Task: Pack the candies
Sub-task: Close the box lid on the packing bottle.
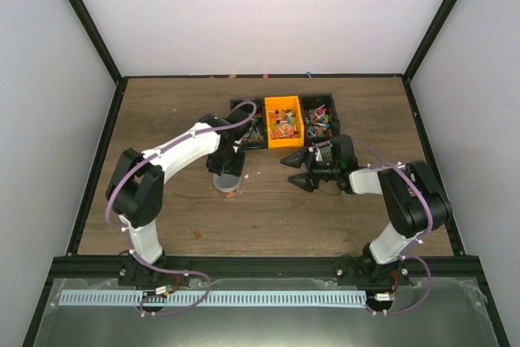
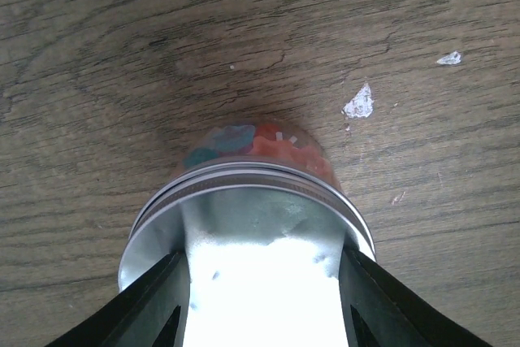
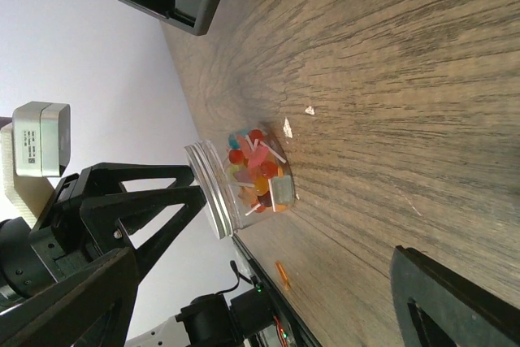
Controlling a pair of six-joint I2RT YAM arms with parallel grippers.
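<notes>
A small clear jar (image 1: 228, 185) stands on the wooden table, filled with mixed-colour candies (image 3: 258, 172). My left gripper (image 2: 262, 256) comes down from above and is shut on the jar's silver lid (image 2: 252, 209), one black finger (image 2: 154, 298) against each side of the rim. In the right wrist view that lid (image 3: 205, 188) sits on the jar's mouth. More candies (image 1: 284, 123) fill the bins at the back. My right gripper (image 1: 298, 171) lies on its side to the right of the jar, open, nothing between its fingers, pointing at the jar.
A black tray (image 1: 244, 106) at the back holds an orange bin (image 1: 284, 105) and dark compartments of candies. One loose orange candy (image 3: 282, 274) lies on the table near the jar, and white scraps (image 2: 358, 103) lie beyond it. Black frame posts edge the table.
</notes>
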